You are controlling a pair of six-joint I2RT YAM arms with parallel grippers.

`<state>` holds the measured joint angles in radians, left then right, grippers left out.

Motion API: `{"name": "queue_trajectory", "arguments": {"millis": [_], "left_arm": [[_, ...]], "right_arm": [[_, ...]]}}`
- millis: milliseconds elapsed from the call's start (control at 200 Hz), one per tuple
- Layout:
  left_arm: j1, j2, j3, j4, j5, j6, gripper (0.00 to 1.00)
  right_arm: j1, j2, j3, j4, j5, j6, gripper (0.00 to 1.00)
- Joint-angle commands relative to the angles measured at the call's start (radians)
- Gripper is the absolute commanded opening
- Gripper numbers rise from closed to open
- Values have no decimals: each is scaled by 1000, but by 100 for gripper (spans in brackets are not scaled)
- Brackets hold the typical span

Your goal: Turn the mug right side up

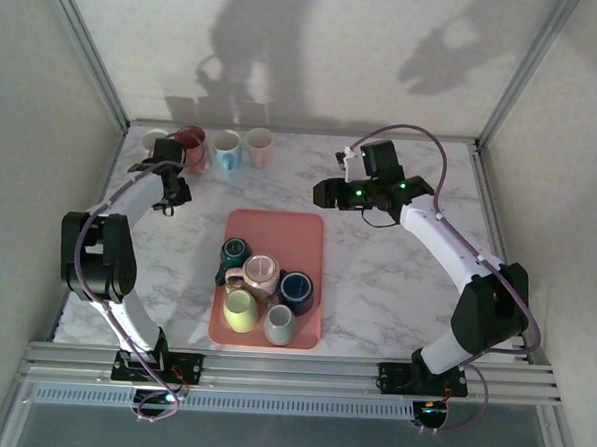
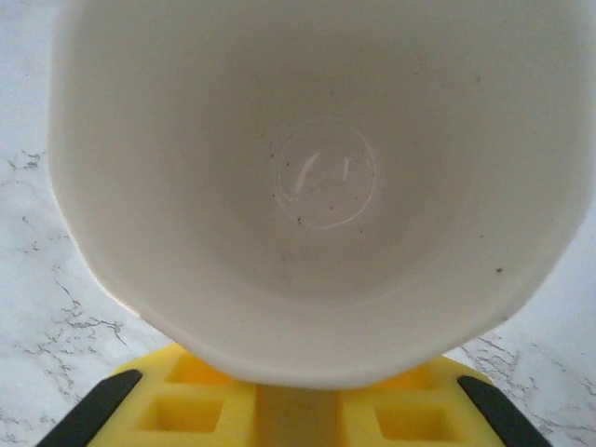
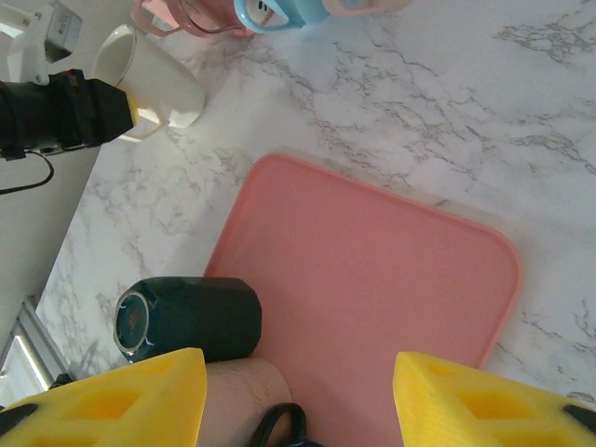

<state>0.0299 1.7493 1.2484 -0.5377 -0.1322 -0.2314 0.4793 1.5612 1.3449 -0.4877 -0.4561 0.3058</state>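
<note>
Mug (image 2: 317, 186), the white one, sits at the tabletop's (image 1: 376, 278) 10 o'clock corner, its mouth turned toward the left pincer (image 2: 298, 410). That pincer is nearly closed, pinching the mug's handle. From the right wrist the mug (image 3: 154, 79) looks tilted rather than square on its base, and I cannot tell whether the base touches the tabletop.

The grip is on the handle only. The weight may swing the mug about the pads, or it may slip out if the wrist turns fast. Letting go before the base lies flat would let it tip or roll. The red mug (image 1: 191, 143) stands just beside it at its 3 o'clock, so a wide swing could knock it.

The right pincer (image 3: 298, 410) is half open and empty above the tray (image 3: 372, 279).
</note>
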Motion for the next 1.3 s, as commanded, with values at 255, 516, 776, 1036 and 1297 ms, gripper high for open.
{"name": "queue_trajectory", "arguments": {"millis": [255,516,776,1036,1297], "left_arm": [[10,-16,-36,90,-37,-11,33],[9,-92,-49,59,-39,-10,56],[10,-220,-40,-51,86,9,55],[8,-350,-67,-165,424,12,52],[-43,-457,-135,-258,612,32,48]], "right_arm": [[0,8,40,-11,-26,-12,56],[0,-11,38,-15,-23,-6,57],[0,-55,8,-24,-12,-5,57],[0,-60,-15,-76,-53,-29,57],[7,-25,26,-153,-106,-70,57]]}}
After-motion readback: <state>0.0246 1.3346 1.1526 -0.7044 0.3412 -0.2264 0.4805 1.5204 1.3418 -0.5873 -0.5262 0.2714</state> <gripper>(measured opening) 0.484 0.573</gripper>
